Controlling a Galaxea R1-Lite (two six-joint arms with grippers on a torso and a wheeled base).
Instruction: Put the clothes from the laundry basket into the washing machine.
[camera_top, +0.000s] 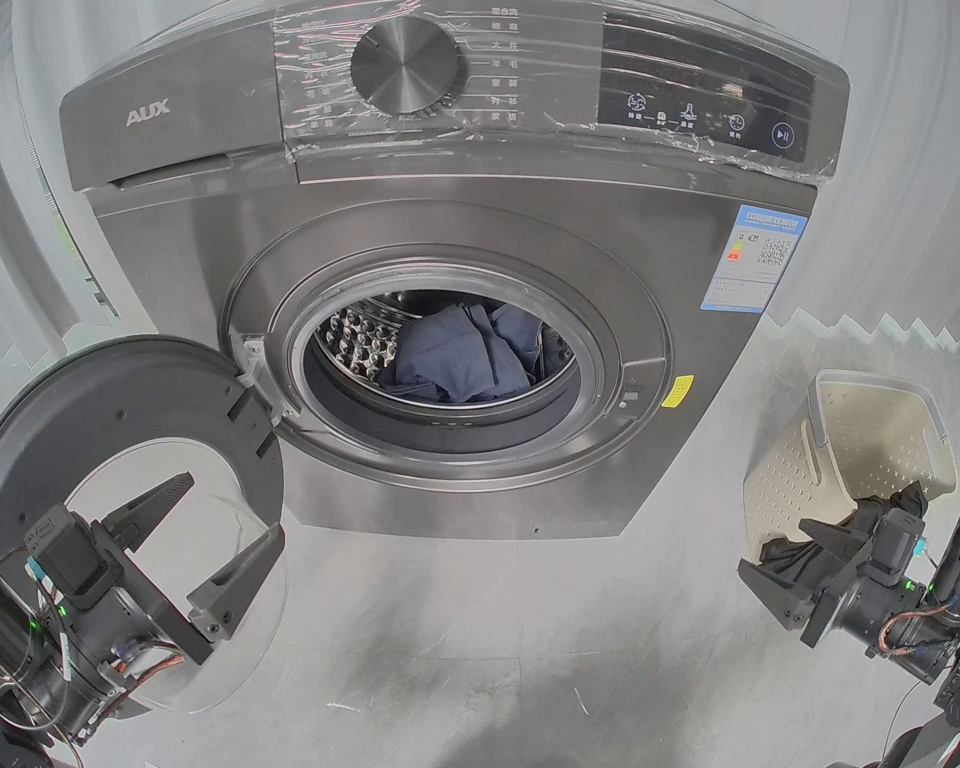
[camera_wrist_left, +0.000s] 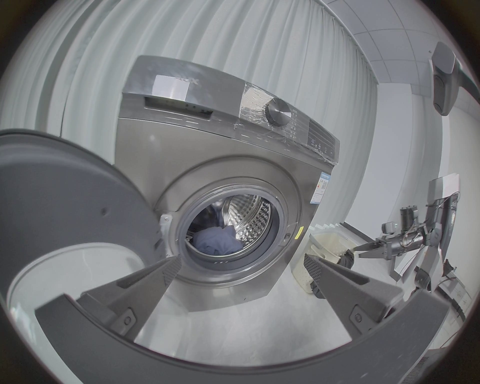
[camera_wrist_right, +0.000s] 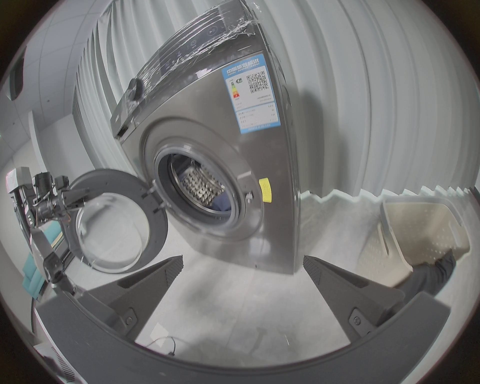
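Blue clothes (camera_top: 458, 355) lie inside the drum of the silver washing machine (camera_top: 480, 230), whose round door (camera_top: 130, 410) is swung open to the left. To the machine's right, on the floor, a cream laundry basket (camera_top: 790, 480) stands upright, with a dark garment (camera_top: 795, 550) hanging over its rim. My right gripper (camera_top: 790, 562) hovers just in front of the basket, open and holding nothing. My left gripper (camera_top: 215, 540) is in front of the open door, open and holding nothing. In the right wrist view the basket (camera_wrist_right: 425, 235) and the dark garment (camera_wrist_right: 430, 277) lie beyond one fingertip.
Grey floor (camera_top: 480, 640) stretches in front of the machine. Pale curtains (camera_wrist_right: 380, 100) hang behind and beside it. The open door sticks out into the left arm's space.
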